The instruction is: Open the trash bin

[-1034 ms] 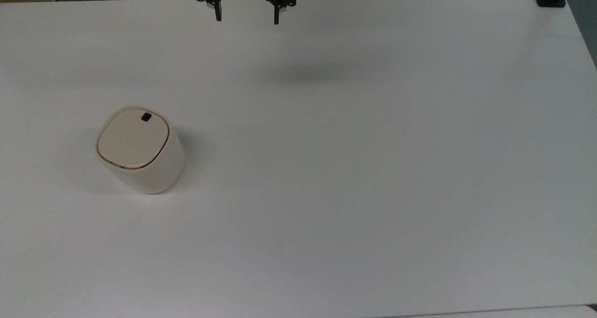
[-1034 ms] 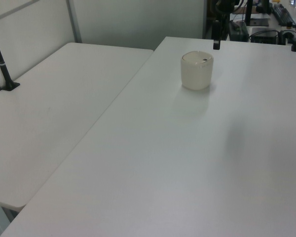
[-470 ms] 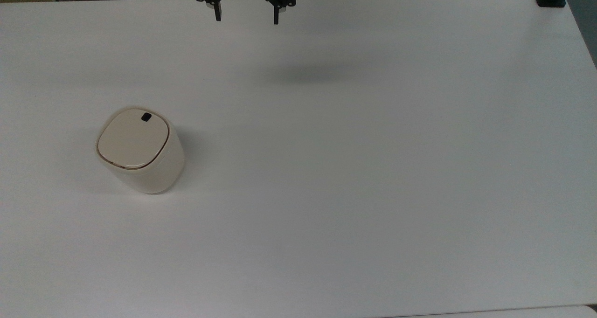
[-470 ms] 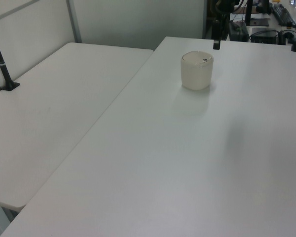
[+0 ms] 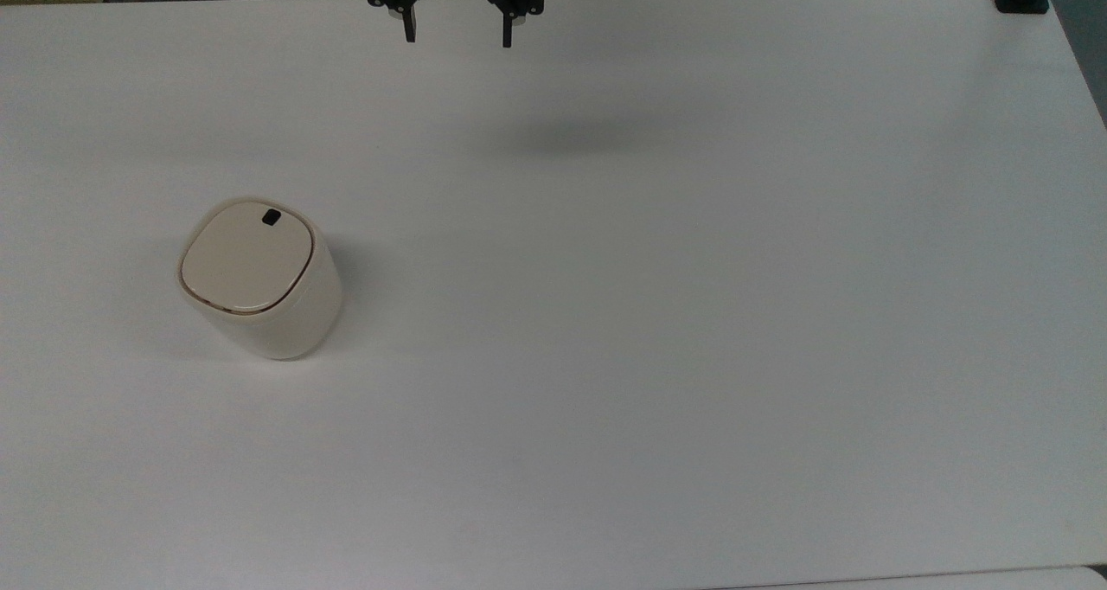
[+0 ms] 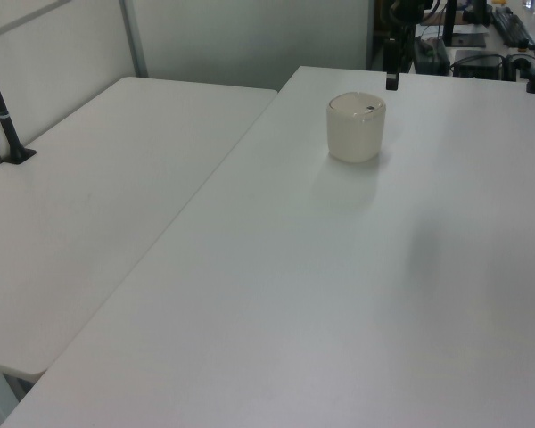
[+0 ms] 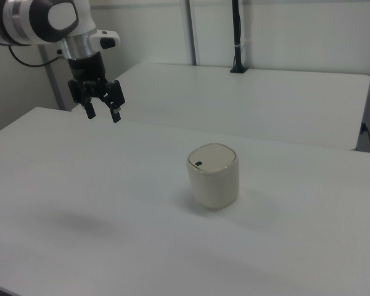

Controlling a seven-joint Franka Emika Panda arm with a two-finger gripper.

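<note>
- Here, in the top view, the trash bin [image 5: 259,277] stands upright on the white worktop [image 5: 657,313], toward the top view's left; its lid is shut
- Further right, at the far edge, the gripper [image 5: 457,35] hangs well apart from it; jaws spread wide, holding nothing

The arm [image 7: 40,18] is reaching in from the right view's upper left, its white wrist section turning down into a black hand. The gripper [image 7: 103,115] is pointing downward and hanging in the air, holding nothing. Its two black fingers [image 7: 116,115] are standing spread apart. In the top view, the gripper [image 5: 457,38] is sitting at the upper edge, fingers parted.
</note>
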